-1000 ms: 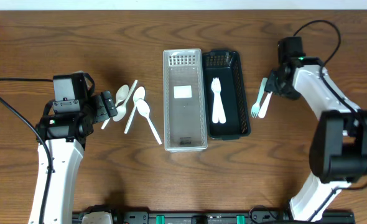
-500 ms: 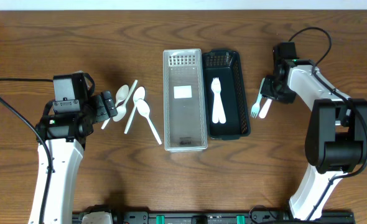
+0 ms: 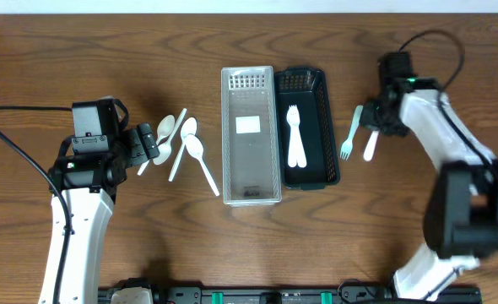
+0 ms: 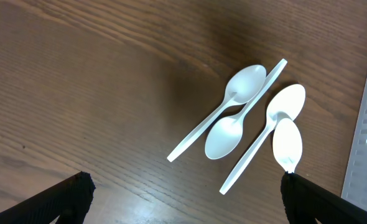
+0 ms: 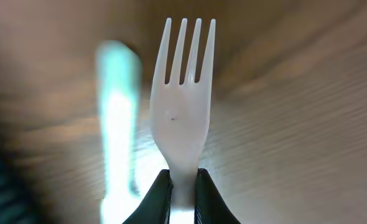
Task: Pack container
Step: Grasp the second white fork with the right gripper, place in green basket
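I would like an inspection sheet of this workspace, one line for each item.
Surface: wooden table, nothing spilled.
Job's things: grey container holds no cutlery; black container holds white forks; four spoons lie on the table; teal fork lies beside the black container.
Clutter: nothing seen.
Grippers: left gripper open, near the spoons; right gripper shut on a white fork.
Cables: left arm cable and right arm cable, both black.
Surroundings: nothing seen.

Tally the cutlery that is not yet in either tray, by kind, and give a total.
Spoons: 4
Forks: 2, one pale green fork lying loose and one white fork in the right gripper
Total: 6
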Controlling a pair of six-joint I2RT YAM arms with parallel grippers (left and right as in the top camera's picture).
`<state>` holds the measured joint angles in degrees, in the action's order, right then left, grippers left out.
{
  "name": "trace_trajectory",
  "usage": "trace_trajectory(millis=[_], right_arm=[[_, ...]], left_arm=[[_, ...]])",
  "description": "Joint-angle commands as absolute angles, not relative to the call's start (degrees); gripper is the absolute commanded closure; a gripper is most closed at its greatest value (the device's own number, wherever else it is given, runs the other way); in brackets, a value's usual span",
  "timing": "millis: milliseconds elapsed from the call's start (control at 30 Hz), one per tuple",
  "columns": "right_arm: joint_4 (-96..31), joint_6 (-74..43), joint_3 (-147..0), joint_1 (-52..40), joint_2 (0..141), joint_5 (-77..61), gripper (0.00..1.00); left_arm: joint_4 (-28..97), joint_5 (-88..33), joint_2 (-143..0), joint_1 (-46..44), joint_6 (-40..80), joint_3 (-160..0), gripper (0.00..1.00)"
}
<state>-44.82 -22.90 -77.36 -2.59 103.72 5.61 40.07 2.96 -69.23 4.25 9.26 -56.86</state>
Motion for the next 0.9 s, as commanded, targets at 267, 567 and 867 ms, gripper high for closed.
trace_trajectory(millis=[267, 567, 867], right_arm=[[-36.38, -18.79, -77.93, -16.32, 94.7, -8.36, 0.99], [-35.31, -18.72, -78.08, -19.73, 106.0, -11.22, 0.63], [-36.14, -21.5, -81.49, -11.25, 100.9, -3.22, 0.32]], left_arm=[[40.05, 2.98, -69.34, 4.49, 10.17, -57.98, 0.02], [40.05, 2.98, -69.34, 4.49, 10.17, -57.98, 0.02], [40.05, 2.98, -69.34, 4.49, 10.2, -57.98, 0.02]])
